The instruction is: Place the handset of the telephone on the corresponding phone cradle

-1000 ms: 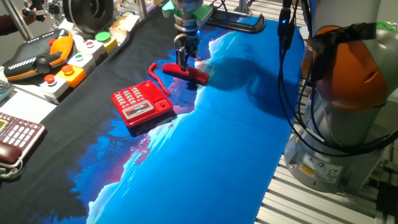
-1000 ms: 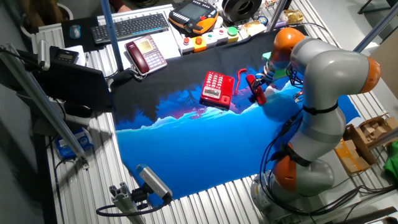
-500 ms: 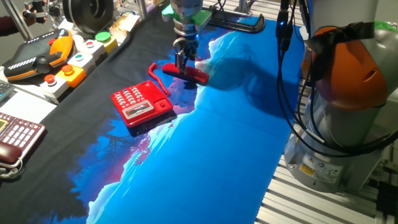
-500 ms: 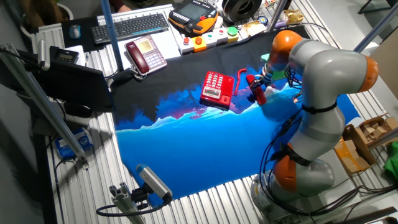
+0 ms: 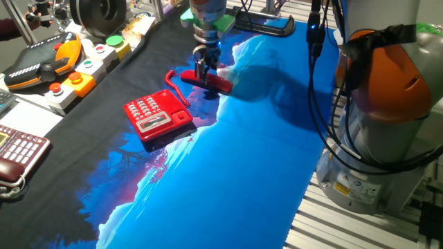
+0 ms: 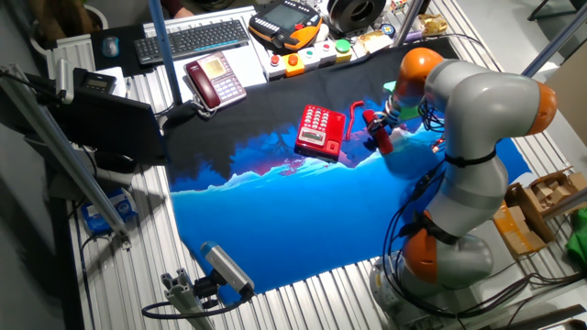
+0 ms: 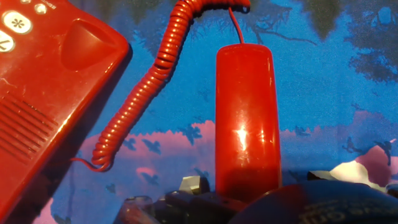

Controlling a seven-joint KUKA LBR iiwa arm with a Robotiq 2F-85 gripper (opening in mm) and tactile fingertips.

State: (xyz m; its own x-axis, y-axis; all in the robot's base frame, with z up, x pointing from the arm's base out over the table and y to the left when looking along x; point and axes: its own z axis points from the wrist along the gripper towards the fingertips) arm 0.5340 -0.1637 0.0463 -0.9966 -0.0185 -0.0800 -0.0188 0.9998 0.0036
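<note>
1. While the handset (image 5: pixel 206 82) lies off its rest, I see it on the blue-and-black cloth (image 5: pixel 242 159) just beyond the telephone (image 5: pixel 156 114), toward the far edge of the table, where the black part of the print meets the blue.
2. In the hand view the handset (image 7: pixel 244 118) runs straight away from the camera, glossy red, with its near end tucked under the dark gripper parts at the bottom of the frame.
3. The gripper (image 5: pixel 205 69) stands upright over the handset's middle, fingers down on either side of it; it is open, not clamped on the handset.
4. The coiled cord (image 7: pixel 149 81) loops from the handset's far end back to the telephone's side, lying slack on the cloth.
5. The phone cradle (image 5: pixel 178 101) runs along the telephone's edge nearest the handset and holds nothing; one recessed cup of it (image 7: pixel 84 43) shows in the hand view.
6. From the other fixed view the telephone (image 6: pixel 320 129) sits mid-cloth, with the handset (image 6: pixel 377 129) just beside it.
7. A dark maroon phone (image 6: pixel 215 78) sits well apart, off the cloth by the far edge, near a keyboard (image 6: pixel 193 38).
</note>
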